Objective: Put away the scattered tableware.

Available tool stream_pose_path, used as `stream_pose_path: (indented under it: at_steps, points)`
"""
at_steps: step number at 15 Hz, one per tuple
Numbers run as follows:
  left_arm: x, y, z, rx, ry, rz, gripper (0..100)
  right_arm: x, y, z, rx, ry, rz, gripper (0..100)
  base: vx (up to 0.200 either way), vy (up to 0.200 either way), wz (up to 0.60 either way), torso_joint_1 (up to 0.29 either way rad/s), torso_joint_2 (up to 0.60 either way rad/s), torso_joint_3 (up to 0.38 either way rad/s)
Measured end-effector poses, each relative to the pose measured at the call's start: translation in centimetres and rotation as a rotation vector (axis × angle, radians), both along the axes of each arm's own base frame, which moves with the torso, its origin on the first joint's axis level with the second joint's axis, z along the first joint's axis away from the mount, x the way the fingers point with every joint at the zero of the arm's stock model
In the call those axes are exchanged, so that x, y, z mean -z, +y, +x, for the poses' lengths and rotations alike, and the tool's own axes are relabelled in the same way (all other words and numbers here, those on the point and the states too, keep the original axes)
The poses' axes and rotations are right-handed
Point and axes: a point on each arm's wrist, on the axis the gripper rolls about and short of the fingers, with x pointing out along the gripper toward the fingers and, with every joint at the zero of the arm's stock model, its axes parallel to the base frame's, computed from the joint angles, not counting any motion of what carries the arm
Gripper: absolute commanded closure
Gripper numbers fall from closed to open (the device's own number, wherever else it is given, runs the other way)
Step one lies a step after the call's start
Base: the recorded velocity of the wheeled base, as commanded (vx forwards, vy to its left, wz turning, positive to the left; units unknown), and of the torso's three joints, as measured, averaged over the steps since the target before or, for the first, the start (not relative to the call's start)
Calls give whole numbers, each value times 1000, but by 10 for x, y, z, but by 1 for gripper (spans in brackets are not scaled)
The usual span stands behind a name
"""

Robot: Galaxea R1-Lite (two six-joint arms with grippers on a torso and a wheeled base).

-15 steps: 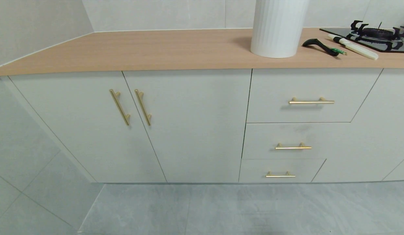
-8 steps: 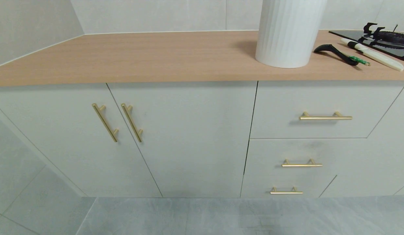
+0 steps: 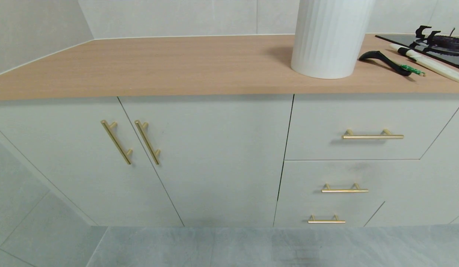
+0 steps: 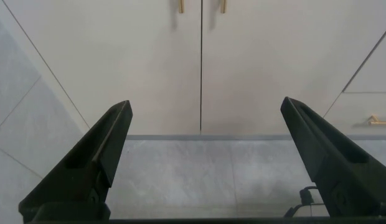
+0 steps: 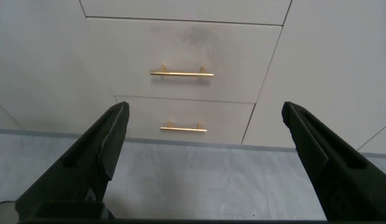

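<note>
On the wooden counter [image 3: 170, 66] at the right lie a black ladle-like utensil [image 3: 385, 61] with a green-tipped handle and a white knife [image 3: 429, 63] with a black band. A tall white ribbed container [image 3: 331, 37] stands just left of them. My left gripper [image 4: 202, 112] hangs open low in front of the double cabinet doors [image 4: 201, 62], nothing between its fingers. My right gripper [image 5: 204, 112] is open too, facing the lower drawers [image 5: 180, 74] near the floor.
A black gas hob [image 3: 442, 42] sits at the counter's far right. Below are two cabinet doors with gold handles [image 3: 131, 142] and three shut drawers with gold handles [image 3: 373, 136]. Grey tiled floor [image 3: 229, 248] lies in front; a wall meets the counter on the left.
The whole head view has shifted: the counter and cabinets sit lower and larger in the picture, so the camera has moved closer. Nothing on the counter has moved.
</note>
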Motion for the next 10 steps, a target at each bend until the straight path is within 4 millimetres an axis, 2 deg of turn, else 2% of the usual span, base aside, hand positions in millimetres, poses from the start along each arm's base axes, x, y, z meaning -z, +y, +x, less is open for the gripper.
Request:
stream_pose_path:
  at_steps: [5, 7, 10]
  points:
    - [0, 0, 0, 0, 0, 0, 0, 0, 0, 0, 0, 3, -5, 0, 0, 0, 0, 0, 0, 0]
    - [0, 0, 0, 0, 0, 0, 0, -8, 0, -1, -3, 4, 16, 0, 0, 0, 0, 0, 0, 0]
    - [0, 0, 0, 0, 0, 0, 0, -62, 1, -3, -47, -56, 65, 0, 0, 0, 0, 0, 0, 0]
